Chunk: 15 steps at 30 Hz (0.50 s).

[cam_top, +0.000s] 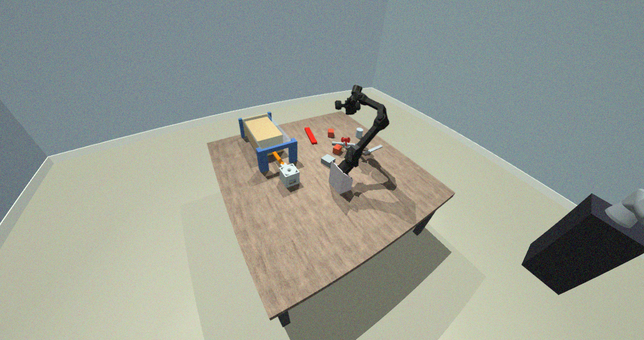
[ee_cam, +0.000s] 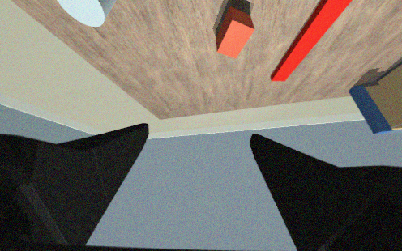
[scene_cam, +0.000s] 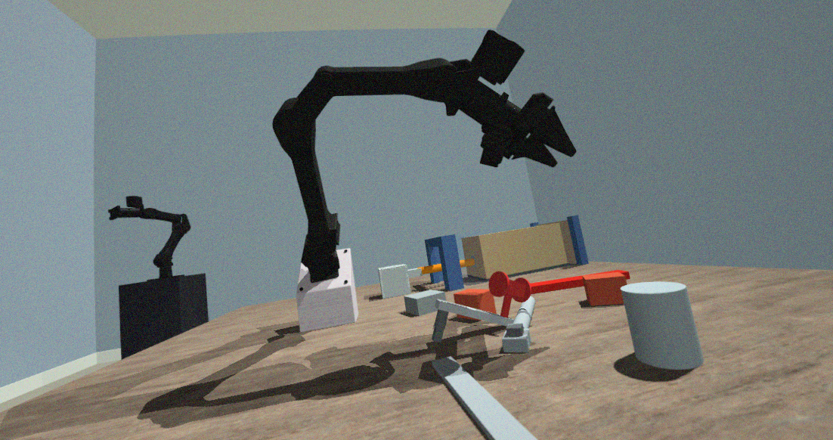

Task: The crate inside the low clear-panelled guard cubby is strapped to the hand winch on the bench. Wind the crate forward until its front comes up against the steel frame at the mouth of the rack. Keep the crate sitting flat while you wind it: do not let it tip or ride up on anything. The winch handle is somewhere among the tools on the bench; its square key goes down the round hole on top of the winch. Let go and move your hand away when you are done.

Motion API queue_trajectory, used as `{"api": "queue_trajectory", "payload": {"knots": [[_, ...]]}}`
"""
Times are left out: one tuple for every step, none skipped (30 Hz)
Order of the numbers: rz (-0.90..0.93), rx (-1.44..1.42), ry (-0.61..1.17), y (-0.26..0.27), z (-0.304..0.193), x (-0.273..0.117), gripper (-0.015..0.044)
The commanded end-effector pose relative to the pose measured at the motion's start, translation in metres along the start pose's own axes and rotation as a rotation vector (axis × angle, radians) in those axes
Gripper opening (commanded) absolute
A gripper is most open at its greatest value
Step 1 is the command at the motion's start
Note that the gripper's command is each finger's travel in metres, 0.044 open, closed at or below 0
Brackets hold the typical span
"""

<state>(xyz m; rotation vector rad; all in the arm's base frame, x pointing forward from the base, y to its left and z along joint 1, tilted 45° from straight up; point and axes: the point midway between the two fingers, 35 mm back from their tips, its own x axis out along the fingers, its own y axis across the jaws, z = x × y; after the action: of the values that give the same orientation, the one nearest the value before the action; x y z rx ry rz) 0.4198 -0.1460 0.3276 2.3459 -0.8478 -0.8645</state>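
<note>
The tan crate (cam_top: 265, 131) (scene_cam: 512, 251) sits flat in the blue steel frame (cam_top: 276, 146) (scene_cam: 451, 262). An orange strap (cam_top: 278, 158) (scene_cam: 431, 269) runs from it to the pale winch (cam_top: 289, 178) (scene_cam: 394, 281), which has a round hole on top and no handle in it. A grey cranked bar (scene_cam: 477, 312) lies among the tools, with a grey cylindrical piece (scene_cam: 524, 314) and a red spool-shaped knob (cam_top: 345, 139) (scene_cam: 509, 286) at its far end; how these join is unclear. My gripper (scene_cam: 564, 158) (ee_cam: 201, 134) is open and empty, high above the bench.
Around the tools are red blocks (cam_top: 331, 133) (scene_cam: 605, 289) (ee_cam: 236, 38), a grey block (cam_top: 328, 160) (scene_cam: 424, 302), a long red bar (cam_top: 310, 135) (ee_cam: 308, 42), a grey flat bar (cam_top: 374, 149) (scene_cam: 486, 405) and a pale upright cylinder (cam_top: 359, 132) (scene_cam: 662, 326).
</note>
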Motion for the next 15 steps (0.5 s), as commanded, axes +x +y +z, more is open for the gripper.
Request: {"api": "queue_trajectory", "payload": {"knots": [[-0.024,-0.134,-0.301,0.002,0.080,0.000,0.0440],[-0.029,-0.156,-0.348,0.003,0.092,-0.002,0.0440],[-0.033,-0.179,-0.396,0.005,0.104,-0.005,0.0440],[-0.038,-0.202,-0.444,0.007,0.116,-0.008,0.0440],[-0.043,-0.226,-0.491,0.009,0.128,-0.012,0.0440],[-0.047,-0.249,-0.539,0.011,0.139,-0.016,0.0440],[-0.052,-0.273,-0.586,0.013,0.150,-0.021,0.0440],[-0.057,-0.297,-0.633,0.016,0.161,-0.026,0.0440],[-0.061,-0.322,-0.680,0.019,0.171,-0.032,0.0440],[-0.066,-0.344,-0.723,0.022,0.180,-0.037,0.0440],[-0.068,-0.354,-0.741,0.024,0.184,-0.040,0.0440],[-0.069,-0.357,-0.748,0.024,0.186,-0.041,0.0440],[-0.069,-0.357,-0.748,0.024,0.186,-0.041,0.0440],[-0.069,-0.357,-0.748,0.024,0.186,-0.041,0.0440],[-0.069,-0.357,-0.748,0.024,0.186,-0.041,0.0440]]}}
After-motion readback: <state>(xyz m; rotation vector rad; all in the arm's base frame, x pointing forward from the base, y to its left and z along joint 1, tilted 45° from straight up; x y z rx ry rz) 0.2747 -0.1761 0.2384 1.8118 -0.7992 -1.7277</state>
